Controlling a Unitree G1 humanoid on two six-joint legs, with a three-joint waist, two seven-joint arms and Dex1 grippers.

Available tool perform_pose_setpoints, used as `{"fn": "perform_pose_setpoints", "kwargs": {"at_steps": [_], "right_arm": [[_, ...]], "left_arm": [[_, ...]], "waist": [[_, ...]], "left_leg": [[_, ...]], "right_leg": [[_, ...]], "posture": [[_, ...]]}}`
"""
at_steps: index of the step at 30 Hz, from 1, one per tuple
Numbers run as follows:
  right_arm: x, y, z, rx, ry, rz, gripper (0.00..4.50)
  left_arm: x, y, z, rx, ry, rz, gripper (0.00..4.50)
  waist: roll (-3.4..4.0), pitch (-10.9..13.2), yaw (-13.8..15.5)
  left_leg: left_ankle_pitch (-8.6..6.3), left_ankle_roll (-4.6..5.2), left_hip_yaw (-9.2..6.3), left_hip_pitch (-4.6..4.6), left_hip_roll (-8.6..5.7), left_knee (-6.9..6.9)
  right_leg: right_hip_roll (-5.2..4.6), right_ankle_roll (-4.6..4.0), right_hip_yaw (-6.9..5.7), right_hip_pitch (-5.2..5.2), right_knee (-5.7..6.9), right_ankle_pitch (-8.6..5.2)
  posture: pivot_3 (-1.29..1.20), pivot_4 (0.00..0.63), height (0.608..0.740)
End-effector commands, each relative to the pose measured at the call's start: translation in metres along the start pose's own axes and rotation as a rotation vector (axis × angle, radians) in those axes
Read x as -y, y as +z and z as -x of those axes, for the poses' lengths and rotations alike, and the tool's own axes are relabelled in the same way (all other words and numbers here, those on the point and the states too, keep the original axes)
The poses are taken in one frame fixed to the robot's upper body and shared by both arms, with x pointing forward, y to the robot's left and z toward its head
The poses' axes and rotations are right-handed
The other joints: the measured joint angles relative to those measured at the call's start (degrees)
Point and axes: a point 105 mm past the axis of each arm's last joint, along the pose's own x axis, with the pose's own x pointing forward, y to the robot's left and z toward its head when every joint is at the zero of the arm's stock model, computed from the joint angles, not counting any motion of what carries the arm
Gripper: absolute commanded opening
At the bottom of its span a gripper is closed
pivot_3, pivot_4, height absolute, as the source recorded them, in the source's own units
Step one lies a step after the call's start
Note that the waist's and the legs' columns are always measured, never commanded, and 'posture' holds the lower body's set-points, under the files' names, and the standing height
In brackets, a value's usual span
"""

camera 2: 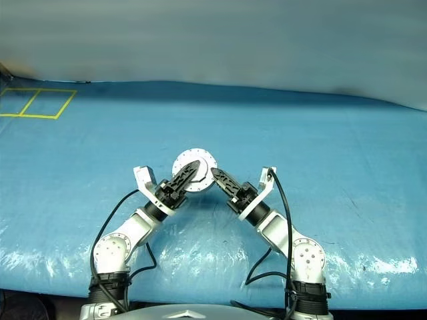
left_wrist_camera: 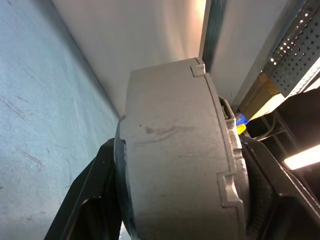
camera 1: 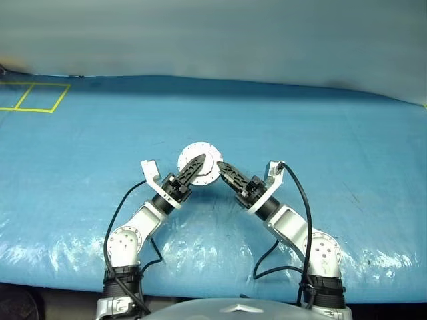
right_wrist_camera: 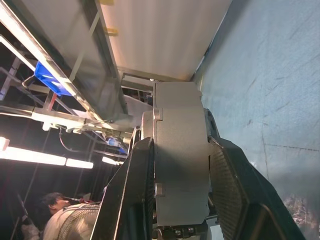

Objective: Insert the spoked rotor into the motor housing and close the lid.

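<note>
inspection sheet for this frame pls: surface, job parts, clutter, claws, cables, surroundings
Surface: blue sheet covers the table, wrinkled and glossy near the robot; yellow taped squares at the far left corner.
Job's things: motor housing held up between both claws, lid seated on one face; spoked rotor not visible, cannot tell if inside.
Clutter: nothing seen.
Claws: left claw has a finger across the top face, fingers on either side of the housing in the wrist view; right claw shut on it across its two faces.
Cables: black cable loops along each forearm, clear of the part.
Surroundings: metal racking, strip lights, a person low in the right wrist view.
</note>
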Motion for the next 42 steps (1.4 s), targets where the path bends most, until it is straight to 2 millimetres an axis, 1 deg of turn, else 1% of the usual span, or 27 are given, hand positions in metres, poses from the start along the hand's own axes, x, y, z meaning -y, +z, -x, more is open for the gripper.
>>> {"fn": "perform_pose_setpoints", "kwargs": {"at_steps": [1, 3, 7, 15, 17, 21, 24, 28, 32, 34, 35, 36, 38, 39, 42], "right_arm": [[-0.023, 0.000, -0.008, -0.002, 0.099, 0.003, 1.20], [-0.020, 0.001, -0.009, 0.009, 0.084, -0.006, 1.20], [-0.018, 0.004, -0.010, 0.032, 0.070, -0.025, 1.20], [-0.019, 0.004, -0.011, 0.036, 0.064, -0.002, 1.20], [-0.019, 0.004, -0.011, 0.038, 0.065, 0.003, 1.93], [-0.019, 0.003, -0.010, 0.028, 0.062, 0.010, 3.17], [-0.019, 0.003, -0.010, 0.026, 0.065, 0.010, 3.17], [-0.019, 0.003, -0.011, 0.027, 0.063, 0.014, 3.17], [-0.017, 0.007, -0.010, 0.042, 0.038, 0.042, 3.17], [-0.008, 0.016, -0.006, 0.080, -0.037, 0.097, 3.17], [-0.002, 0.020, -0.004, 0.087, -0.090, 0.155, 3.17], [0.002, 0.023, -0.002, 0.093, -0.132, 0.207, 3.17], [0.005, 0.025, 0.002, 0.075, -0.182, 0.313, 3.17], [0.005, 0.025, 0.003, 0.066, -0.194, 0.360, 3.17], [0.006, 0.025, 0.005, 0.054, -0.209, 0.418, 3.17]], "left_arm": [[0.012, -0.003, -0.004, -0.041, -0.041, -0.017, 2.60], [0.012, -0.007, -0.004, -0.066, -0.036, 0.022, 2.60], [0.018, -0.015, -0.003, -0.150, -0.059, 0.071, 2.60], [0.010, -0.010, -0.004, -0.136, -0.003, 0.041, 2.60], [0.008, -0.007, -0.004, -0.119, 0.008, 0.037, 2.60], [0.008, 0.004, -0.005, -0.058, 0.009, 0.000, 2.60], [0.006, 0.012, -0.006, -0.026, 0.016, -0.013, 2.60], [0.003, 0.027, -0.009, 0.054, 0.042, -0.042, 2.60], [0.011, 0.053, -0.007, 0.153, 0.022, -0.103, 2.60], [0.011, 0.070, -0.003, 0.219, 0.044, -0.145, 2.60], [0.010, 0.077, 0.000, 0.242, 0.071, -0.186, 2.60], [0.007, 0.084, 0.004, 0.263, 0.107, -0.220, 2.60], [-0.010, 0.097, 0.013, 0.308, 0.234, -0.280, 2.60], [-0.019, 0.101, 0.018, 0.314, 0.298, -0.310, 2.60], [-0.035, 0.100, 0.026, 0.284, 0.392, -0.347, 2.60]], "waist": [[0.00, 0.00, 0.05], [0.00, 0.00, 0.06], [-0.01, 0.00, 0.02], [-0.01, 0.00, 0.06], [-0.01, 0.00, 0.06], [-0.01, 0.00, 0.02], [-0.01, 0.00, 0.07], [-0.01, 0.00, 0.07], [-0.01, 0.00, -0.03], [-0.02, 0.01, 0.04], [-0.03, 0.01, 0.07], [-0.03, 0.01, 0.09], [-0.02, 0.01, 0.12], [-0.02, 0.01, 0.15], [-0.04, 0.02, 0.12]], "left_leg": [[0.00, 0.00, 0.00, 0.00, 0.00, 0.00], [0.00, 0.00, 0.00, 0.00, 0.00, 0.00], [0.00, 0.00, -0.03, 0.00, 0.01, 0.01], [0.00, 0.00, -0.01, 0.00, -0.01, 0.01], [0.00, 0.00, -0.01, 0.00, -0.01, 0.01], [0.00, 0.00, 0.00, 0.00, -0.01, 0.01], [0.00, 0.00, -0.01, 0.00, -0.01, 0.00], [0.00, 0.00, 0.00, 0.00, -0.01, 0.02], [0.00, 0.00, 0.00, 0.00, 0.00, 0.01], [0.00, 0.00, 0.00, -0.01, -0.01, 0.00], [0.00, 0.00, 0.00, -0.02, -0.01, 0.00], [0.00, -0.01, 0.00, -0.03, -0.01, 0.01], [0.00, -0.01, 0.01, -0.03, -0.03, 0.01], [0.01, -0.01, 0.02, -0.03, -0.05, 0.01], [0.01, -0.02, 0.01, -0.03, -0.06, -0.01]], "right_leg": [[0.00, 0.00, 0.00, 0.00, 0.00, 0.00], [-0.01, 0.00, 0.00, 0.00, 0.00, 0.00], [0.00, 0.00, -0.01, -0.01, 0.01, 0.00], [-0.01, 0.02, 0.00, 0.00, 0.00, 0.01], [-0.01, 0.02, 0.00, 0.00, 0.00, 0.01], [-0.01, 0.02, 0.01, 0.00, 0.00, 0.01], [-0.01, 0.02, 0.00, -0.01, 0.00, 0.01], [-0.01, 0.02, 0.00, 0.00, -0.01, 0.01], [0.00, 0.02, 0.00, -0.01, 0.00, 0.01], [0.00, 0.02, 0.00, -0.01, -0.01, 0.01], [-0.01, 0.02, 0.00, -0.01, -0.02, 0.01], [-0.01, 0.02, 0.00, -0.01, -0.03, 0.01], [-0.02, 0.05, 0.00, -0.01, -0.05, 0.03], [-0.03, 0.06, 0.01, -0.01, -0.06, 0.03], [-0.03, 0.07, 0.01, -0.01, -0.07, 0.04]], "posture": [[0.00, 0.150, 0.740], [0.00, 0.150, 0.740], [0.00, 0.150, 0.740], [0.00, 0.150, 0.740], [0.00, 0.150, 0.740], [0.00, 0.150, 0.740], [0.00, 0.150, 0.740], [0.00, 0.150, 0.740], [0.00, 0.150, 0.740], [0.00, 0.150, 0.740], [0.00, 0.150, 0.740], [0.00, 0.150, 0.740], [0.00, 0.150, 0.740], [0.00, 0.150, 0.740], [0.00, 0.150, 0.740]]}}
